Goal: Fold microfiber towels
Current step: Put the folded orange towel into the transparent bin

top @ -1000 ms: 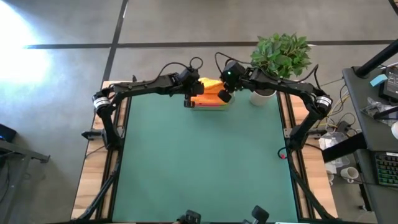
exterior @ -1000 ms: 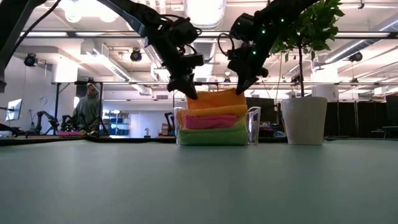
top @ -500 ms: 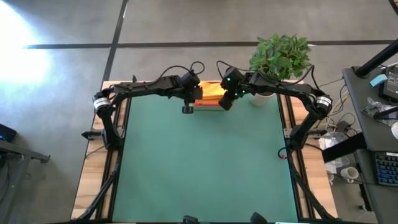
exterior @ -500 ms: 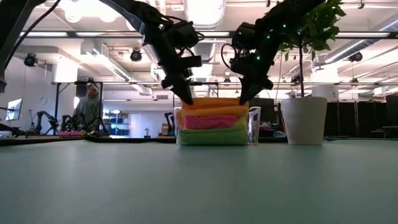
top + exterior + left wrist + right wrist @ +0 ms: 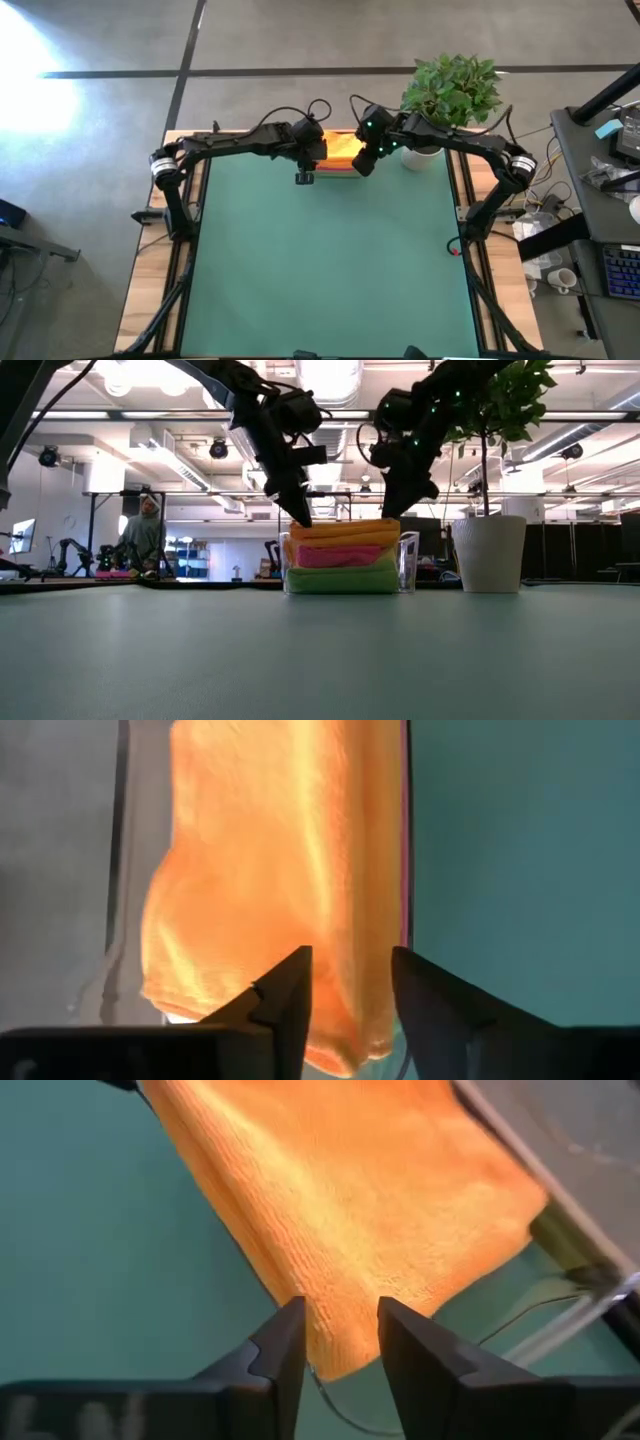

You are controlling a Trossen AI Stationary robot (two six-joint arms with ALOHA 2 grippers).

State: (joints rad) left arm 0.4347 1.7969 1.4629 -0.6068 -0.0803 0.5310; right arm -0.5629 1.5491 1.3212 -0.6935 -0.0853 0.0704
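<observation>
Both arms reach to the far edge of the table, where the stack of microfiber towels (image 5: 341, 557) sits in a clear plastic tray (image 5: 407, 562) beside a white potted plant (image 5: 489, 550). The left gripper (image 5: 299, 520) hangs over the stack's left end and the right gripper (image 5: 390, 512) over its right end, each above one end of the top orange towel (image 5: 342, 146), which they have just lowered onto the stack and are now letting go. Both wrist views show the dark fingers parted with the orange towel (image 5: 275, 870) beyond the gap, its fibres no longer pinched; in the right wrist view the towel's corner (image 5: 360, 1210) overhangs the tray's rim. The low view best shows the layers, orange on top, pink in the middle, lime green lowest, and a person at a bench in the room behind. The high view shows little but orange between the two wrists.
</observation>
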